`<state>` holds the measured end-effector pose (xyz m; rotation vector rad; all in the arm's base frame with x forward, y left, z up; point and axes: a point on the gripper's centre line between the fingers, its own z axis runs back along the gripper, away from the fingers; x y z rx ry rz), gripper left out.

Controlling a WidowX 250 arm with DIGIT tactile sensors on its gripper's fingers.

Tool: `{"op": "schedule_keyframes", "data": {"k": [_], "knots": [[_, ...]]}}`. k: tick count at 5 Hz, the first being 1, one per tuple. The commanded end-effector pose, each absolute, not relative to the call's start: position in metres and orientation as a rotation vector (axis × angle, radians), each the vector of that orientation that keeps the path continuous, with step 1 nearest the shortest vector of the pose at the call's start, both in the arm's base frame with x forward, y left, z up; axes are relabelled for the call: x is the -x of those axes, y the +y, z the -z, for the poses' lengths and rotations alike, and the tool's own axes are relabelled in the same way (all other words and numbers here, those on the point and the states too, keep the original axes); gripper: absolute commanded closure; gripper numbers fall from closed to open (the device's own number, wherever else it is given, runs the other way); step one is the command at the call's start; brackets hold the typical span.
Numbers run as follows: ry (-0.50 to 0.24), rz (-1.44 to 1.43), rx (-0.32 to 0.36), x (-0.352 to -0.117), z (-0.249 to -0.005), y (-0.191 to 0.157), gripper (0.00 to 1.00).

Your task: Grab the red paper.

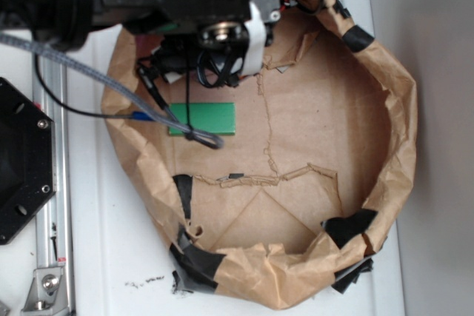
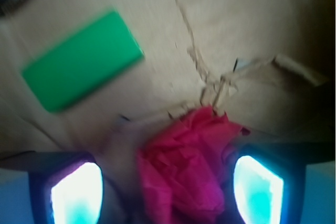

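I am holding my fingers spread wide on both sides of the red paper, which is lying on the brown paper below and to the right of the green block, so I can squeeze it.

The red paper is thin, crinkled and matt; the green block is smooth plastic; the brown paper is wrinkled, torn, patched with glossy black tape.

Robot lab bench, white tabletop, metal rail, taped brown paper bowl
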<state>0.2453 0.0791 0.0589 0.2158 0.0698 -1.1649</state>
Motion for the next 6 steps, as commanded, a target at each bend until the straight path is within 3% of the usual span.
{"op": "schedule_keyframes", "data": {"k": [1, 3, 4, 5, 6], "knots": [[0.011, 1.141, -0.257, -0.245, -0.054, 0.098, 0.00], [0.011, 1.141, -0.257, -0.245, -0.054, 0.098, 0.00], [0.079, 1.141, -0.155, -0.245, -0.020, 0.114, 0.00], [-0.004, 1.087, -0.061, -0.242, -0.035, 0.116, 1.00], [-0.027, 1.042, -0.087, -0.240, -0.051, 0.120, 1.00]]}}
